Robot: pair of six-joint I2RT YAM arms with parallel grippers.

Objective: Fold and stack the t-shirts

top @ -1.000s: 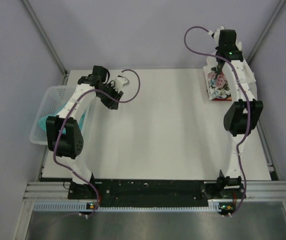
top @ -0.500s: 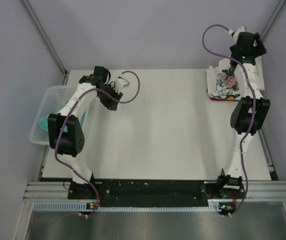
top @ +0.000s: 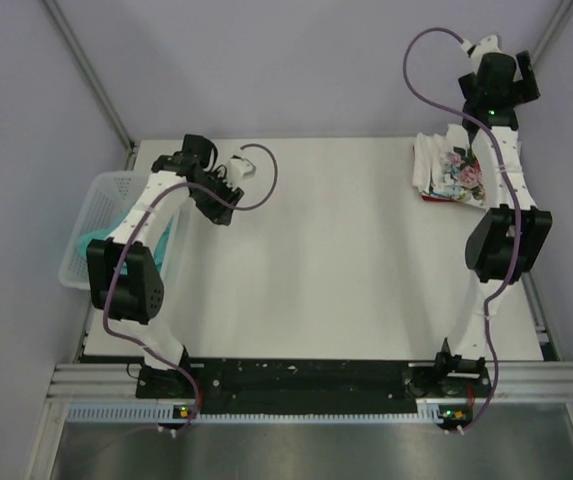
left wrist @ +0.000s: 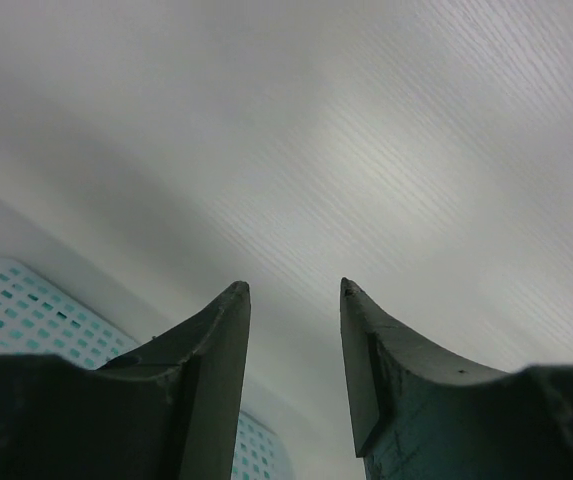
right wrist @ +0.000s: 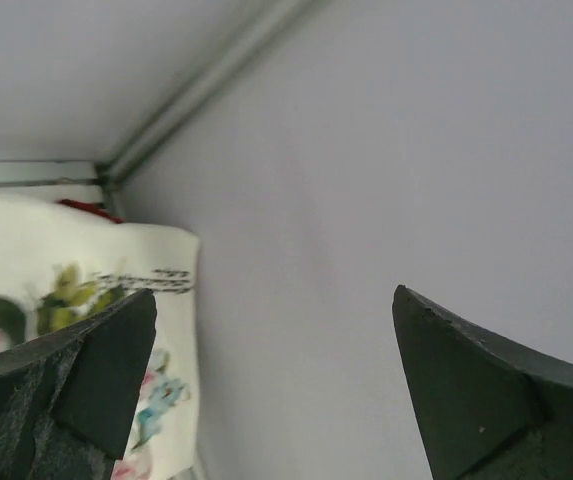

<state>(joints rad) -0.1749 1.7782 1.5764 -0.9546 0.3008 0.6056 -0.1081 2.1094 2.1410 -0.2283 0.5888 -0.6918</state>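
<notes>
Flower-print t-shirt (top: 449, 174) lies rumpled, seemingly folded; left jaws and right jaws spread.

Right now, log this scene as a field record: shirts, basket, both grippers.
floral t-shirt: folded, at the far right corner of the table, red edge showing beneath it
teal t-shirt: inside the basket, partly hidden by the left arm
basket: white mesh, at the table's left edge
left gripper: open, empty, over bare table beside the basket
right gripper: wide open, empty, raised above the floral t-shirt
progress: teal t-shirt not yet stacked
</notes>
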